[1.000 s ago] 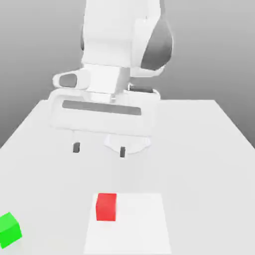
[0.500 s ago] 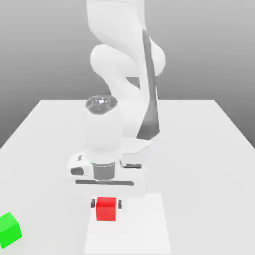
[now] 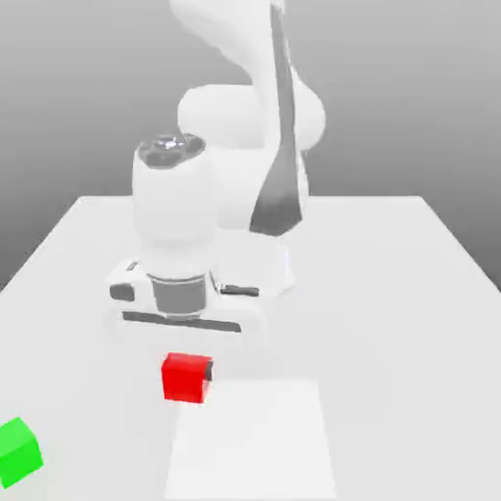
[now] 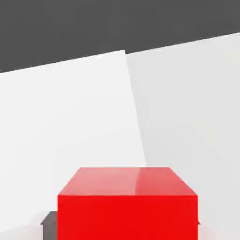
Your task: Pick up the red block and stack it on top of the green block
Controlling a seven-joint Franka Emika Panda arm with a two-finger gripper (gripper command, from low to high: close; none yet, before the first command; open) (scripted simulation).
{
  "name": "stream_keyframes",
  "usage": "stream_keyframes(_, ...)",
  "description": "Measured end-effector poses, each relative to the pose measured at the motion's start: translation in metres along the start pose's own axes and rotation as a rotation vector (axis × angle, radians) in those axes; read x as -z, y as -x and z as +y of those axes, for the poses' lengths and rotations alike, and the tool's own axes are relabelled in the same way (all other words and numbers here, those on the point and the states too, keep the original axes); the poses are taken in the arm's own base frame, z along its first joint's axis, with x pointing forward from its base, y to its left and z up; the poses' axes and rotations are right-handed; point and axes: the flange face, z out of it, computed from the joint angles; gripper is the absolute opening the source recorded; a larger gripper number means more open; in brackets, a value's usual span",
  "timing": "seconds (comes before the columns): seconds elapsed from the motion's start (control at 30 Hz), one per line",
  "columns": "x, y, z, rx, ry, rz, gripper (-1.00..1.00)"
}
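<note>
At the lower left corner of the exterior view sits the green block (image 3: 18, 451), on the table (image 3: 411, 294) and well apart from everything else; it is the stacking target, so it waits untouched. Moving right, in the lower middle-left of the frame, the red block (image 3: 185, 378) hangs beneath the gripper (image 3: 186, 370), which is closed on it, a dark fingertip showing just at the block's right side. The block appears to be clear of the table, though from this angle the gap beneath it is hard to judge. The grip from above, with the hand pointing straight down, makes sense: it leaves the underside free to be set onto the green block. Right of that, in the lower middle, lies a paler square patch (image 3: 254, 440) on the table, with the red block near its upper left corner. In the hand view the red block (image 4: 127, 206) sits low in the centre, its top face level and its front face square on. It is a cube, so it has no real long axis; its edges look roughly aligned with the finger line.
</note>
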Motion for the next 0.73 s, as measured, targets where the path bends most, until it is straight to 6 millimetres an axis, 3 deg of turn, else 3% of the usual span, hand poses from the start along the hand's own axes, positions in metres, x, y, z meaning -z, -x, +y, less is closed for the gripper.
stream_keyframes(0.23, 0.014, -0.085, 0.006, -0.452, -0.005, -0.003, -1.0)
stream_keyframes(0.47, 0.028, -0.174, 0.037, -0.914, 0.002, 0.011, -1.0)
stream_keyframes(0.6, -0.018, -0.187, 0.043, -0.975, 0.004, 0.015, -1.0)
stream_keyframes(0.63, -0.029, -0.188, 0.044, -0.977, 0.004, 0.016, 1.0)
stream_keyframes(0.73, -0.029, -0.188, 0.044, -0.977, 0.004, 0.016, 1.0)
